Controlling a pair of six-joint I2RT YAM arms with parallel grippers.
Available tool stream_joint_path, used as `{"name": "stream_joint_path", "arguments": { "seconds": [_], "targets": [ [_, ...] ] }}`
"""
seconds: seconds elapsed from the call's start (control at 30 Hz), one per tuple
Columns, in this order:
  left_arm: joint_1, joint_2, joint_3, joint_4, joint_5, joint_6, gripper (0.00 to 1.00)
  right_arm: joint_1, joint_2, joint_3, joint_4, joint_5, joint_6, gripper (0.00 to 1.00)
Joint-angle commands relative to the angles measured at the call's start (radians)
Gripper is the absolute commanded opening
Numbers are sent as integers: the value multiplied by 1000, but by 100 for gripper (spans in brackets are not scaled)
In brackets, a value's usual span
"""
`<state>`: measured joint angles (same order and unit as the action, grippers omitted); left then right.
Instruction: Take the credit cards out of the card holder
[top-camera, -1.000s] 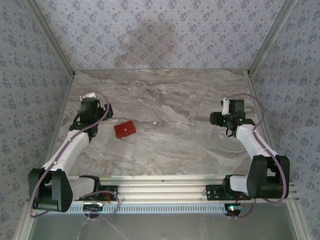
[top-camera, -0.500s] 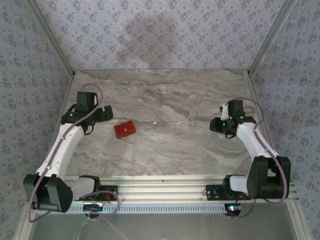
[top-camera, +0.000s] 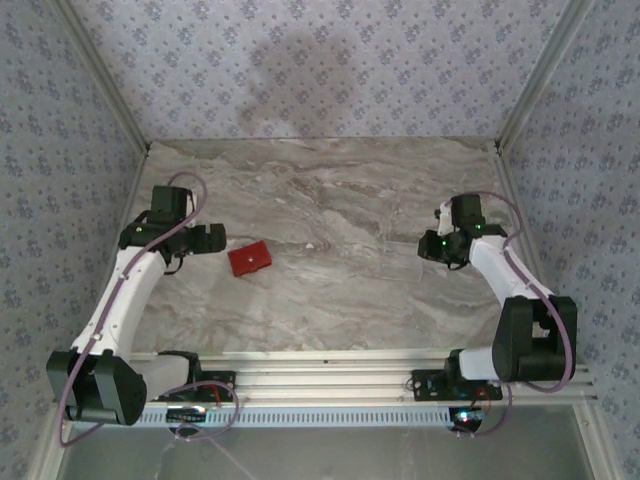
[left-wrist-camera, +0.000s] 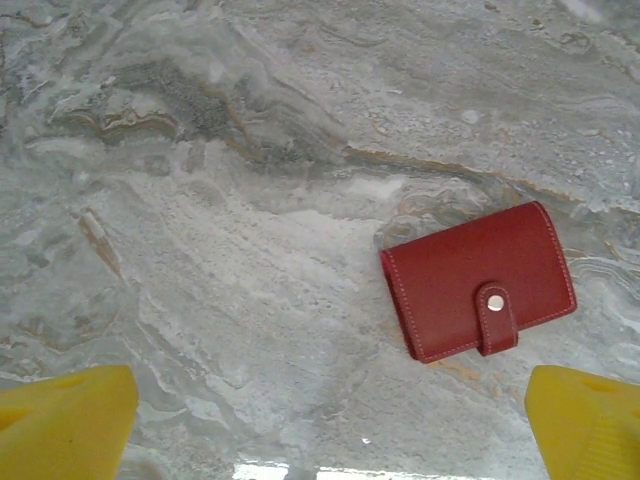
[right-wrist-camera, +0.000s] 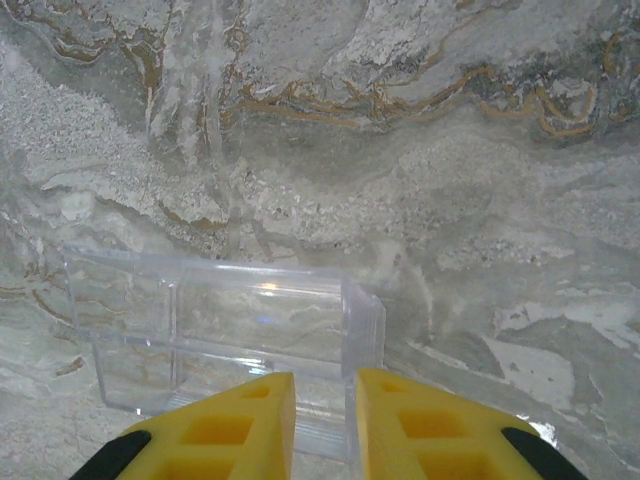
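Just ahead of left gripper (left-wrist-camera: 322, 405), card holder (left-wrist-camera: 478, 294)

No text, label, brand or number is readable anywhere (the card holder (left-wrist-camera: 478, 281) looks unmarked).

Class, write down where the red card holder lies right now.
In the top view the card holder lies closed on the table's left half, just right of the open left gripper.
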<state>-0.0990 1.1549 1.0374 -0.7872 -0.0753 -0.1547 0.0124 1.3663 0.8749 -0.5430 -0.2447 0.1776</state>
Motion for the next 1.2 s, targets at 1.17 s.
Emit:
{"name": "stream_joint_path", "arguments": {
  "seconds": [1.17],
  "targets": [
    [13, -1, -20, -52, 25, -63, 99, 24, 116, -4, 78, 41, -21, 17]
  ]
}}
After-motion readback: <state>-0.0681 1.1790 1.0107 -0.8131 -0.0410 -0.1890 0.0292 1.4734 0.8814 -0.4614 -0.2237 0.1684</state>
